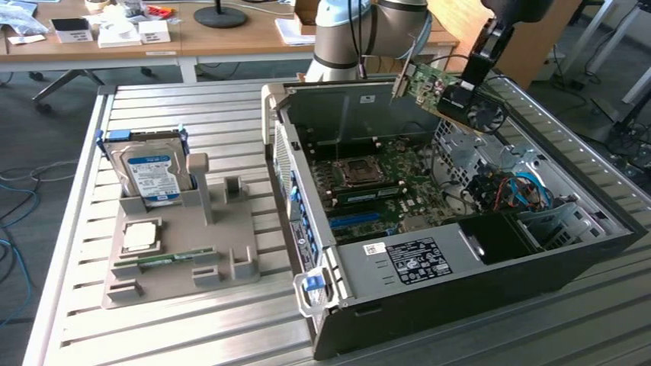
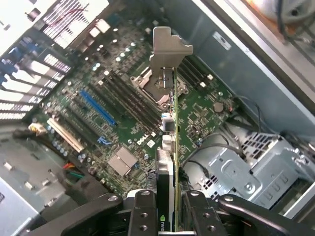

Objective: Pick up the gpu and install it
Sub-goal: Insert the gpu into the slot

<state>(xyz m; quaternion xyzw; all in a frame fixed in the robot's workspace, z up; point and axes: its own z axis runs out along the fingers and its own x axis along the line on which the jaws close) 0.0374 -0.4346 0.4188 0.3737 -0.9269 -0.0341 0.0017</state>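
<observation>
Pinching the gpu (image 2: 170,123) between partly closed jaws, the gripper (image 2: 167,206) holds it tilted, bracket-end outward, above the open computer case (image 1: 569,252) and clear of the motherboard (image 2: 123,113). Pick-up looks done and the carry to install is in hand. Seating it would need the card's edge aligned with the blue slot (image 2: 97,106).

Count on bench: computer case (image 1: 458,305), one. Motherboard (image 1: 392,187), one. gpu (image 1: 432,85), one. Gripper (image 2: 167,199), one. Holder tray (image 1: 178,286), one. Hard drive (image 1: 151,174), one. Memory stick (image 1: 163,261), one. Processor chip (image 1: 140,235), one.
</observation>
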